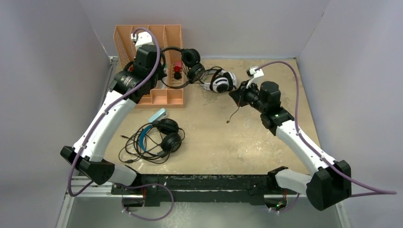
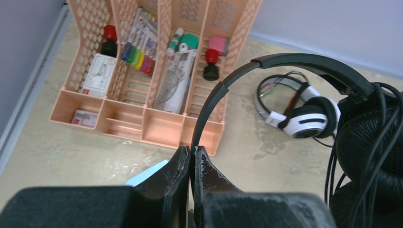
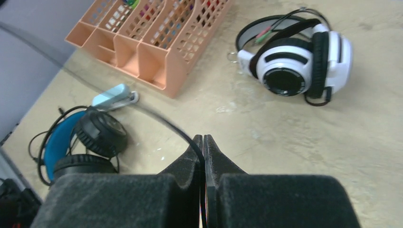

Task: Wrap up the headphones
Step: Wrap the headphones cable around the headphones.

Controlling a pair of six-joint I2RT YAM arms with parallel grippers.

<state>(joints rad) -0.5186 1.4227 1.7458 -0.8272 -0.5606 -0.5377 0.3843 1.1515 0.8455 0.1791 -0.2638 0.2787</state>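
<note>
Here the left gripper (image 2: 191,152) is closed on the thin band of the slim all-black plastic headphones (image 2: 285,59). The band rises from between its fingers and arcs away to the right, where the padded ear cups appear to hang with loops of thin cord draped over them. That pinch looks meant to hold the headset steady, as an anchor for winding.

The right gripper (image 3: 203,140) is likewise closed tight, with a thin black cable (image 3: 178,128) caught between its fingers. The cord leaves the fingertips to the left as a blurred line. I judge it belongs to the held headset, though its run cannot be traced all the way. Holding it away from the cups would keep it taut for wrapping.

Ahead and to the right of the right fingers, the bulky white-and-black headset (image 3: 294,66) lies flat on the beige table (image 3: 332,156). To the left of those fingers rests the black headset with the blue band (image 3: 95,135), its cable loose, near a pale blue stapler-like object (image 3: 111,97). Beyond the left fingers stands the peach perforated desk organiser (image 2: 142,123), which holds markers and small bottles.
</note>
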